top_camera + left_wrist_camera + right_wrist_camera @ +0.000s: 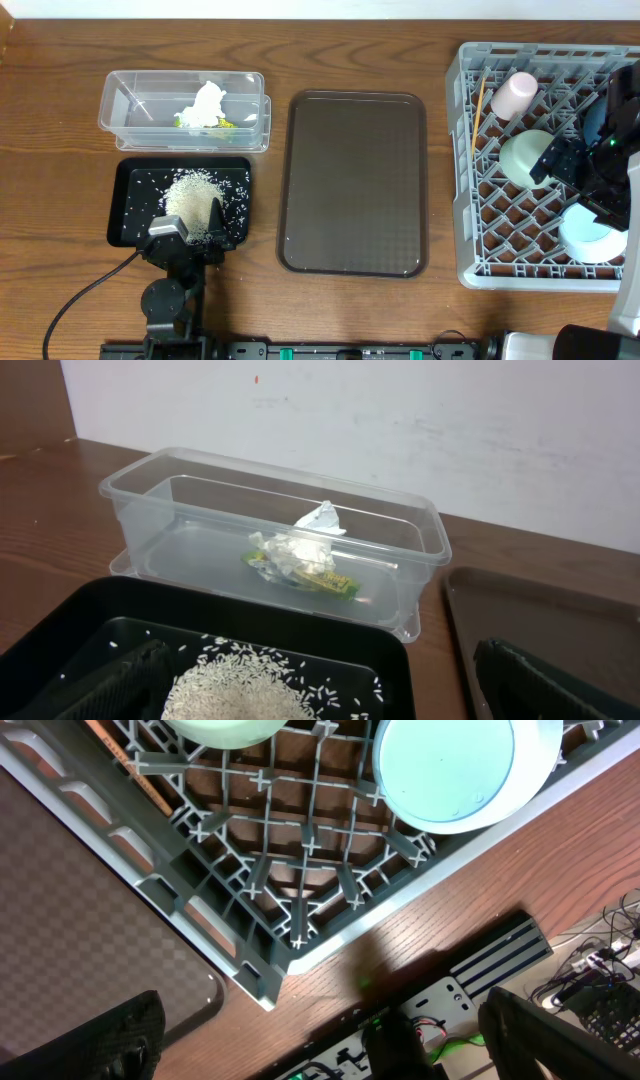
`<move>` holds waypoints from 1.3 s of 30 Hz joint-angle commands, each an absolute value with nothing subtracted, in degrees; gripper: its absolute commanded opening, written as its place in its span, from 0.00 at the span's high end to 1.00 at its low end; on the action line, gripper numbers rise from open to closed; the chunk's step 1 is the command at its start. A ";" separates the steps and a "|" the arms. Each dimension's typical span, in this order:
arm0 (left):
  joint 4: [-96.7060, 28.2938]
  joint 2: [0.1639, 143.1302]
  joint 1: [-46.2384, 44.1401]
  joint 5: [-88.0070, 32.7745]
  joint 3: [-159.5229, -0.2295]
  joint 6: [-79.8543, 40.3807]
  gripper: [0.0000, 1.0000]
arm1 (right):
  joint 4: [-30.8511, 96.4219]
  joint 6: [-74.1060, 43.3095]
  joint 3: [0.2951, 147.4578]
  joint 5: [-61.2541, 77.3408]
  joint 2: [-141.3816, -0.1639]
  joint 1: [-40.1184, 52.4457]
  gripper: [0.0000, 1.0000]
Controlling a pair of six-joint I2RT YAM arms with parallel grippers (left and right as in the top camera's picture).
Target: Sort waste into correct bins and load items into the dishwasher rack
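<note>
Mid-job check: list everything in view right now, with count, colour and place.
table: one, brown wood, under everything
container: one, clear, back left
tissue: one, white, in the container
wrapper: one, yellow-green, in the container under the tissue
black tray: one, in front of the container
rice: one heap plus stray grains, white, in the black tray
serving tray: one, brown, centre
rack: one, grey, right
cup: one, pink, in the rack
stick: one, orange, in the rack
bowls: three, pale green, light blue and darker blue, in the rack
left arm: black, over the black tray, jaws open
right arm: black, over the rack, jaws open
</note>
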State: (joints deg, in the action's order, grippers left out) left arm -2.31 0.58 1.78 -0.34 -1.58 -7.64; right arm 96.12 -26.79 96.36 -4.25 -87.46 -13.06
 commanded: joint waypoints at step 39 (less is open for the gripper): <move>-3.99 0.23 2.02 -0.51 -0.23 -7.09 0.02 | 81.82 -27.59 86.96 -8.51 -51.96 -0.40 0.01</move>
State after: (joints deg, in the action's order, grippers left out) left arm -2.35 0.58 1.78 -0.75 -1.58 -7.62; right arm 84.14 -26.79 91.09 -8.69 -54.46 -3.16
